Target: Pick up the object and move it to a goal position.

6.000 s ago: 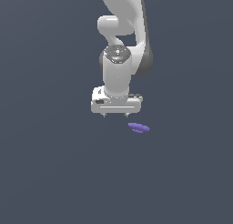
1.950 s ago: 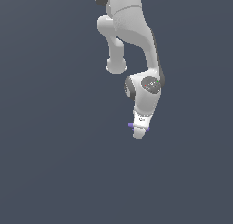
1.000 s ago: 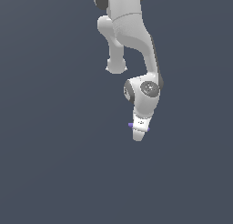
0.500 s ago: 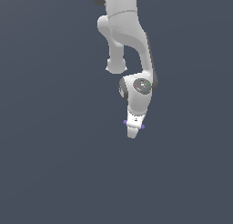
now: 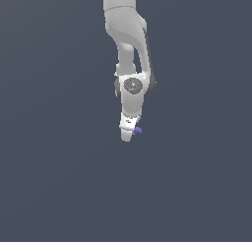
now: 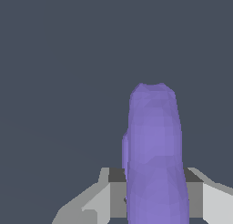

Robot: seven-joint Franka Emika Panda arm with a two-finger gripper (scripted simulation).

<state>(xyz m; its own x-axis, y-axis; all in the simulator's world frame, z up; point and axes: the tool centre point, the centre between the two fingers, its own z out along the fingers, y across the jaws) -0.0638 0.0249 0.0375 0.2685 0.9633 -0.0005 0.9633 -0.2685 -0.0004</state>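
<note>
Wrist view: our gripper (image 6: 152, 205) is clamped on the purple object (image 6: 154, 150), so we judge it's the carry step. Next: hold grip firm, transport w/o slip to goal, which isn't visible.

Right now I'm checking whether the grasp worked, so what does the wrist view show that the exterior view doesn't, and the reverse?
Only the wrist view shows the purple object close up: a long, rounded piece running between the two grey fingers, one on each side. Only the exterior view shows the white arm reaching down from above and the gripper as a whole. Both show the purple object at the gripper against the same plain dark grey background, with no goal marker visible.
</note>
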